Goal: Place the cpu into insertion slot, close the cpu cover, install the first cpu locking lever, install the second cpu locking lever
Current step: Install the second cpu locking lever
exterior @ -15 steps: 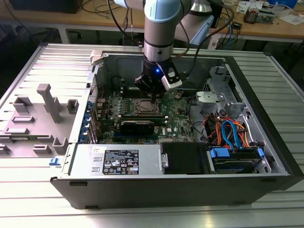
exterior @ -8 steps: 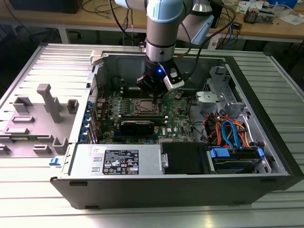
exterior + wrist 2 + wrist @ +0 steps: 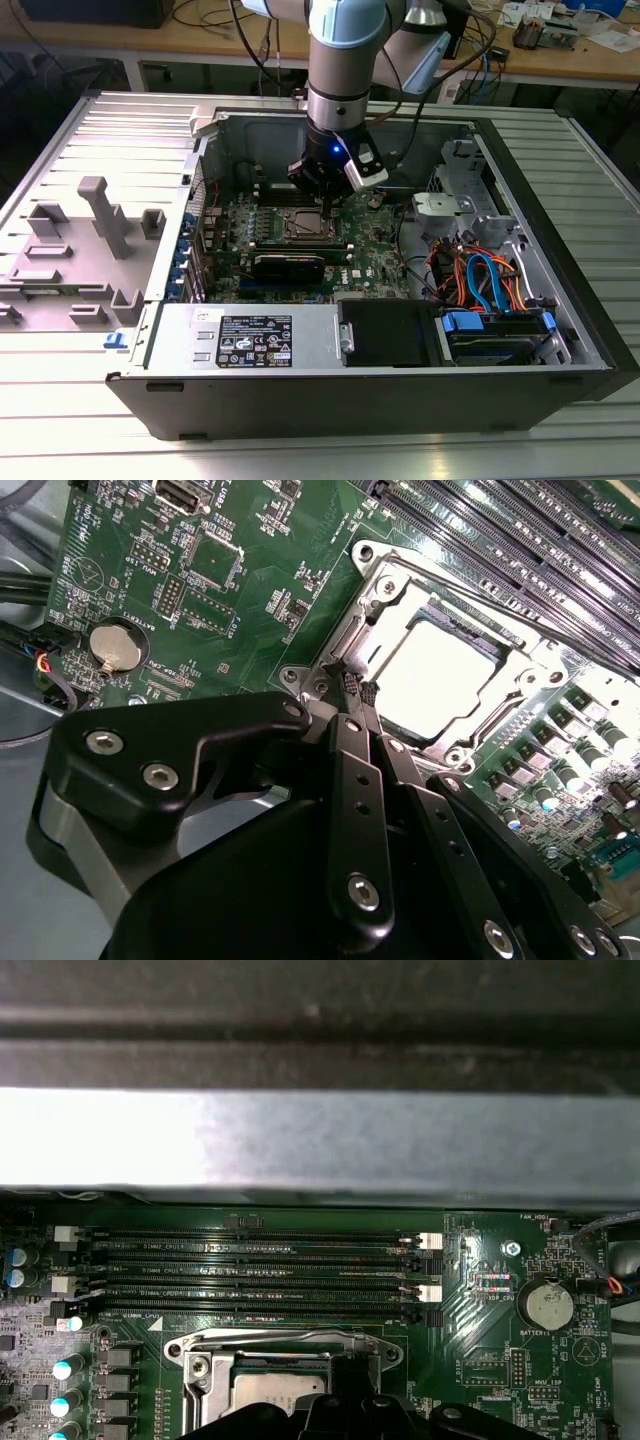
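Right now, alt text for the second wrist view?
The black pincer has its fingertips together at the corner of the cpu cover, which lies closed over the cpu in the insertion slot. Green motherboard surrounds it, with a coin battery and black memory slots nearby.

coin battery [image 3: 113, 646] on green board [image 3: 120, 560] (near long black memory slots [image 3: 260, 1270]).

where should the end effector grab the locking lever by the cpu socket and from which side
Grip the locking lever at its bent end, where the shut end effector now sits at the socket corner. Come from above, probably: the thin wire rod lies low along the cpu cover, leaving only that raised end graspable.
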Action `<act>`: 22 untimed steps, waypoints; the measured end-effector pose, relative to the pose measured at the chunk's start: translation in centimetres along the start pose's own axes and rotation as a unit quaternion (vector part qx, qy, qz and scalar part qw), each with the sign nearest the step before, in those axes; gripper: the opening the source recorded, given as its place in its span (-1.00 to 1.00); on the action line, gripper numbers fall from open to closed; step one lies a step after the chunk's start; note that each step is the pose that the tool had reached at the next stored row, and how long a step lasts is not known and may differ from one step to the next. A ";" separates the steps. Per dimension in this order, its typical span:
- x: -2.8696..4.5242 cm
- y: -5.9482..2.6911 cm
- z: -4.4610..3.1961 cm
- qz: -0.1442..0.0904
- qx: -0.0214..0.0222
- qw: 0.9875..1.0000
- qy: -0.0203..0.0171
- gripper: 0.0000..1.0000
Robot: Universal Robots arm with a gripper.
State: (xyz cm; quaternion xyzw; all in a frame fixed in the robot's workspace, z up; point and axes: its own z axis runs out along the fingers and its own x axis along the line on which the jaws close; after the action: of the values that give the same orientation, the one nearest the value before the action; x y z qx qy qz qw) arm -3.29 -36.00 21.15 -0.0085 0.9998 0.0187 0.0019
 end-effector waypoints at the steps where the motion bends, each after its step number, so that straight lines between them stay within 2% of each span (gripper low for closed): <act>1: 0.00 0.00 0.00 0.000 0.000 1.000 0.000 -0.79; 8: 0.00 -0.03 -0.32 0.000 0.000 1.000 0.000 -0.79; 15: 0.01 -0.81 -0.39 0.000 0.000 1.000 0.000 -0.79; 22: 0.01 -0.81 -1.55 0.000 0.000 1.000 0.000 -0.79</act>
State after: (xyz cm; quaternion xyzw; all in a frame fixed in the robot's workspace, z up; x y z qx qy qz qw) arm -3.29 -36.88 22.67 -0.0085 0.9998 0.0184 0.0019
